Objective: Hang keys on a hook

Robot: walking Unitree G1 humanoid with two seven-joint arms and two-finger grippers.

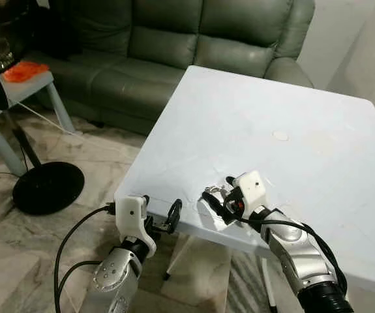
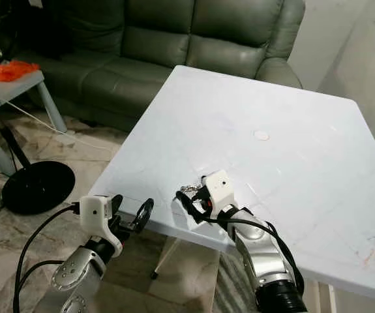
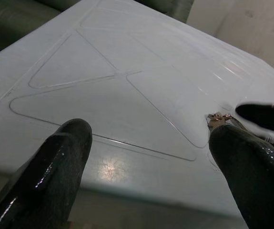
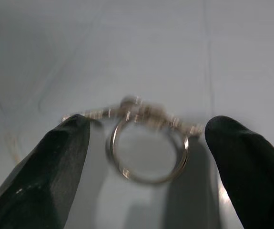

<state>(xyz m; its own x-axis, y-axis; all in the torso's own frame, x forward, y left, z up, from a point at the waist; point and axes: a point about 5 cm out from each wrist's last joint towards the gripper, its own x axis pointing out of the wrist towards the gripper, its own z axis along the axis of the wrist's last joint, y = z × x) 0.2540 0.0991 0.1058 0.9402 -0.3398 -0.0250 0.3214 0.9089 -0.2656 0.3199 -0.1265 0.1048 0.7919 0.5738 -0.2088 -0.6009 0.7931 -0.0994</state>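
Note:
A small silver key ring with a short chain (image 1: 214,190) lies on the white table (image 1: 272,104), close to its front left corner. My right gripper (image 1: 217,193) rests over the ring, open. In the right wrist view the ring (image 4: 141,110) lies between the two black fingers (image 4: 55,162) and neither finger touches it. My left gripper (image 1: 160,208) hovers open at the table's front edge, a little left of the keys. The left wrist view looks across the tabletop, with the keys (image 3: 218,117) beside a right finger.
A green leather sofa (image 1: 174,45) stands behind the table. To the left are a black round fan base (image 1: 47,186) on the marble floor and a small grey side table (image 1: 17,85) with an orange item on it. A wall rises at the right.

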